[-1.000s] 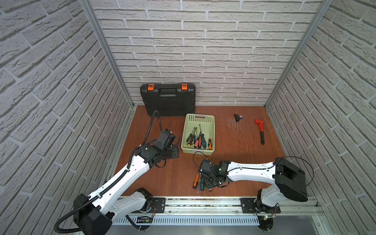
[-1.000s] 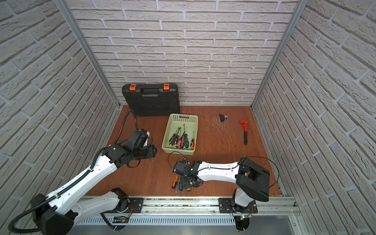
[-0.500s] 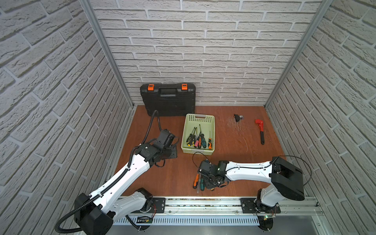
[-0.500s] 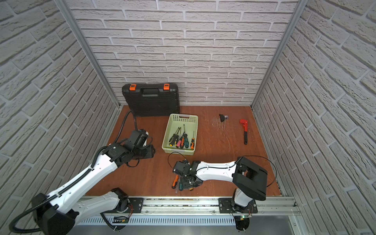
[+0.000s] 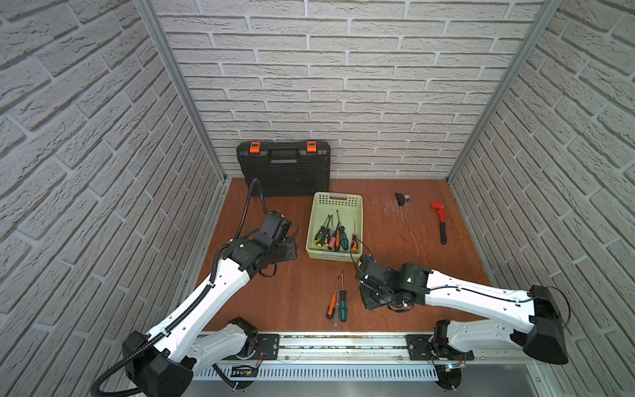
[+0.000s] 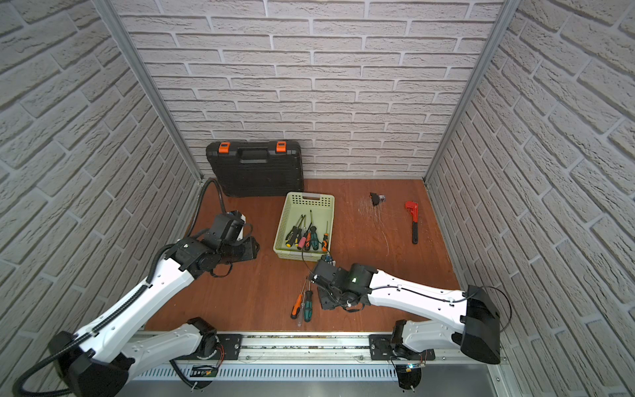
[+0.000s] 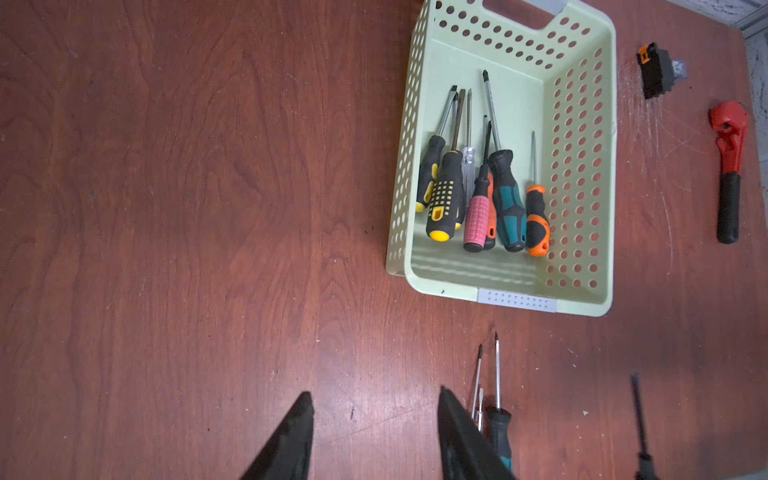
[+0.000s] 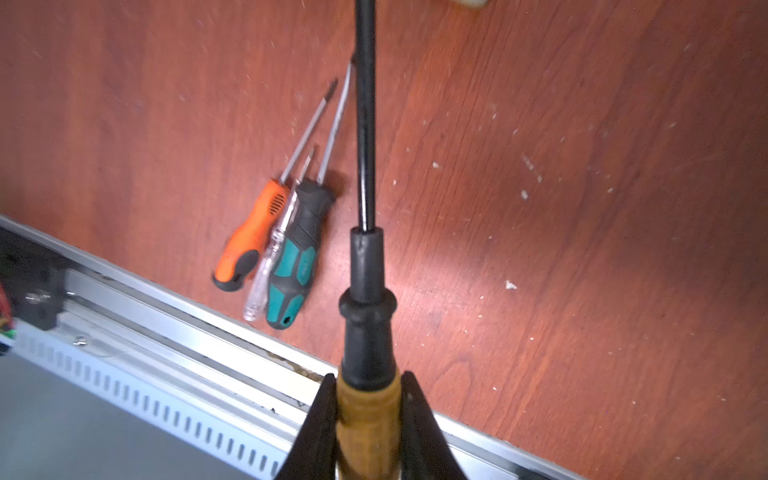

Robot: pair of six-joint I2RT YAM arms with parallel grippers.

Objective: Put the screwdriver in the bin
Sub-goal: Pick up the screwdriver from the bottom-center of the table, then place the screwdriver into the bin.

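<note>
Right fingers (image 8: 322, 419) clamped on the yellow handle of the screwdriver (image 8: 365, 332), black shaft pointing out ahead of them.
The hold sits far back on the handle, so the long shaft could swing or slip loose in transit. Its tip could also snag the near wall of the bin (image 5: 354, 202), which stands ahead of the fingers on the counter (image 8: 582, 208). Three loose screwdrivers (image 8: 286, 241) lie beside them. The left fingers (image 7: 297, 436) stand apart, holding nothing.
</note>
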